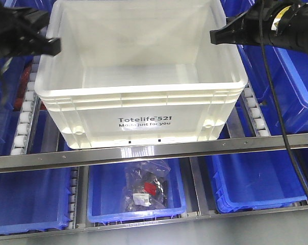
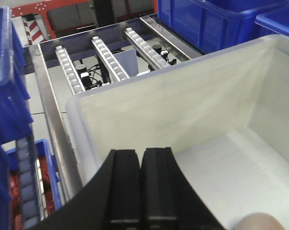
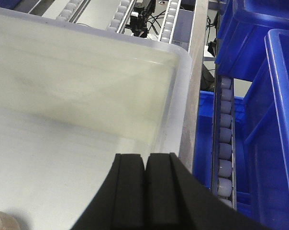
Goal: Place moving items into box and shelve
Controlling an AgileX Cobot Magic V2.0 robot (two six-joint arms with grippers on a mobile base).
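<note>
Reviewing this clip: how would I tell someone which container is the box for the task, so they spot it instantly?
Start at the metal shelf rail crossing the front view. Sitting just above it, between the two black grippers, is the box, a large open white crate. Unlike the blue bins all around, it is white with a ribbed rim and black "Totelife 521" print on its front.

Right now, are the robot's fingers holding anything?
No. The left fingers and the right fingers are pressed together with nothing between them, both above the white crate.
</note>
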